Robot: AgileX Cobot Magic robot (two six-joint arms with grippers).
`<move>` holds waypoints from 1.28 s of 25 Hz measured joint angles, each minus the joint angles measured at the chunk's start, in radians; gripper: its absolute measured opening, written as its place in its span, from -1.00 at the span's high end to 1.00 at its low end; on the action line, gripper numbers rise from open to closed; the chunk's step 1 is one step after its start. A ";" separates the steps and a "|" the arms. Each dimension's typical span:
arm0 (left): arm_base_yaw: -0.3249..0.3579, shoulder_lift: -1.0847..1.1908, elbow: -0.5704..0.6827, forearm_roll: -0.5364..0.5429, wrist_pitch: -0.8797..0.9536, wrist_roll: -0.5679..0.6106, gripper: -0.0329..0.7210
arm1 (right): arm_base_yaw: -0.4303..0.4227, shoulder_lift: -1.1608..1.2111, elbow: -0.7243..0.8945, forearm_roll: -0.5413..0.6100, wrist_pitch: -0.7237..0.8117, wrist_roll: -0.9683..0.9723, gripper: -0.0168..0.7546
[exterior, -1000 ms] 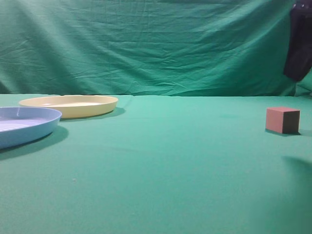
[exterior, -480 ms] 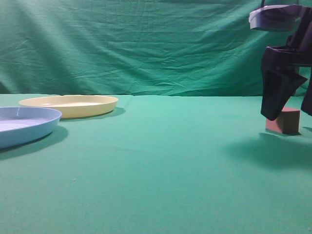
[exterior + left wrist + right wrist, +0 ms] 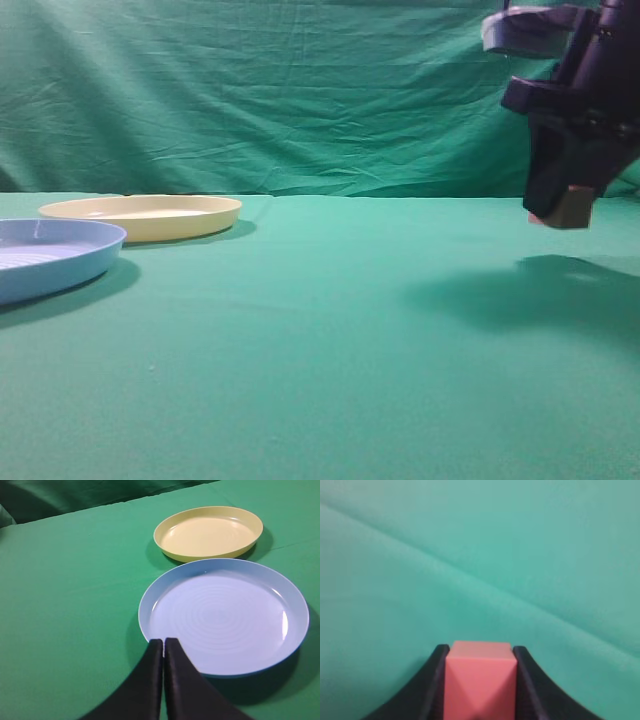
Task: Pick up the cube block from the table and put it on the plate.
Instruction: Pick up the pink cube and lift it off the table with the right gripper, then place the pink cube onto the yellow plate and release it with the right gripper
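Before you, a light blue round plate with a ridged inside (image 3: 225,615) resting on green cloth, its low rim at your far left in the side-on view (image 3: 50,255), wrinkled green fabric backdrop (image 3: 280,95) hanging behind

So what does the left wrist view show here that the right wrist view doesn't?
Only the left wrist view shows the two dishes: the pale yellow plate farther off, the light blue plate nearer, both with nothing in them, and the left claw with its fingers pressed together, holding nothing. Only the right wrist view shows the cube block, pinched between the fingers of the right claw. Both show the green table cloth beneath.
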 joint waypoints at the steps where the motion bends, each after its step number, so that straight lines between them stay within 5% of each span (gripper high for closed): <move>1: 0.000 0.000 0.000 0.000 0.000 0.000 0.91 | 0.001 0.000 -0.039 0.014 0.012 0.000 0.35; 5: 0.000 0.000 0.000 0.000 0.000 0.000 0.91 | 0.054 0.007 -0.215 0.043 0.044 -0.047 0.35; 17: 0.000 0.000 0.000 0.000 0.000 0.000 0.91 | 0.407 0.426 -0.771 0.067 0.006 -0.105 0.35; 25: 0.000 0.000 0.000 0.000 0.000 0.000 0.91 | 0.493 0.646 -0.946 0.084 -0.123 -0.107 0.35; 27: 0.000 0.000 0.000 0.000 0.000 0.000 0.91 | 0.493 0.652 -0.948 0.086 -0.137 -0.108 0.10; 30: 0.000 0.000 0.000 0.000 0.000 0.000 0.91 | 0.493 0.653 -0.954 0.086 -0.188 -0.108 -0.54; 32: 0.000 0.000 0.000 0.000 0.000 0.000 0.91 | 0.493 0.653 -0.954 0.081 -0.210 -0.109 -0.73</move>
